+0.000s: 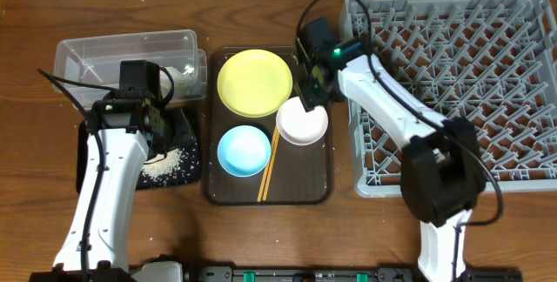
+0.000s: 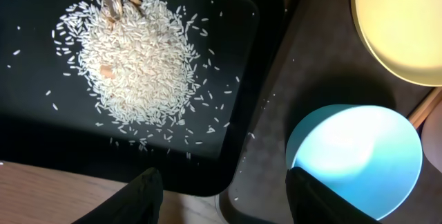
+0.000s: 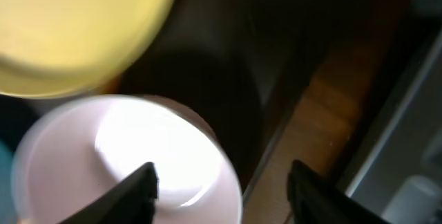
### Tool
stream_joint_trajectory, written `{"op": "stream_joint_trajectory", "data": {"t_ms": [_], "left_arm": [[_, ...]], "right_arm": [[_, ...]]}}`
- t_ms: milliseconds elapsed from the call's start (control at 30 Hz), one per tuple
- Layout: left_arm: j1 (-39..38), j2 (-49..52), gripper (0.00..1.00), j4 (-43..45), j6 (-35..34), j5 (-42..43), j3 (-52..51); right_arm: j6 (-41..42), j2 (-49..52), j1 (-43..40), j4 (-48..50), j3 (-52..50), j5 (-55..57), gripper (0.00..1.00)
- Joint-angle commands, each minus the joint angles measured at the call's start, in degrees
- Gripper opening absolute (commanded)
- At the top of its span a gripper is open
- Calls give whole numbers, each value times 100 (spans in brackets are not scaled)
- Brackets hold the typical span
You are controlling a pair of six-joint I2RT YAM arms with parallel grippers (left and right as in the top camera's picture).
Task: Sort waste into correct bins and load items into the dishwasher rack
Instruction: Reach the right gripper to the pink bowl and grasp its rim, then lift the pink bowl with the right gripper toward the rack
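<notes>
Loose rice lies piled in the glossy black tray, which also shows in the overhead view. My left gripper is open and empty above that tray's corner, beside the light blue bowl. My right gripper is open, with one finger over the inside of the white bowl and the other outside its rim. The yellow plate, blue bowl, white bowl and chopsticks lie on the brown tray. The clear tub holds a white tissue. The wrapper and cup are out of view.
The brown serving tray sits between the black tray and the grey dishwasher rack, which fills the right side and is empty. A strip of bare wood separates the serving tray from the rack.
</notes>
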Motion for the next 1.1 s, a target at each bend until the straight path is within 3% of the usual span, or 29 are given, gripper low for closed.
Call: {"op": "stream_joint_trajectory", "data": {"t_ms": [0,67,233,300,600,867,1067], "left_arm": [[24,-42,60,-33,-74,-107,42],[24,-42,60,-33,-74,-107,42],[22,-42,60,-33,-74,-107,42],[22,-42,61,-33,-74,-105,42],[22,-42,60,-35,-74,-105,42],[24,-42,60,-33,-74,-105,42],[22,-42,60,-33,-74,-105,42]], "right_arm": [[212,221,2,-118,9,122,48],[212,299,15,-221,9,125,42],[212,337,15,-317,9,125,10],[212,337,15,-317,9,125,1],[212,-133,-122,-356,157,374,1],[-81,-1285,-428,238,402,1591,1],[-643,-1591,-702,970,402,2865,1]]}}
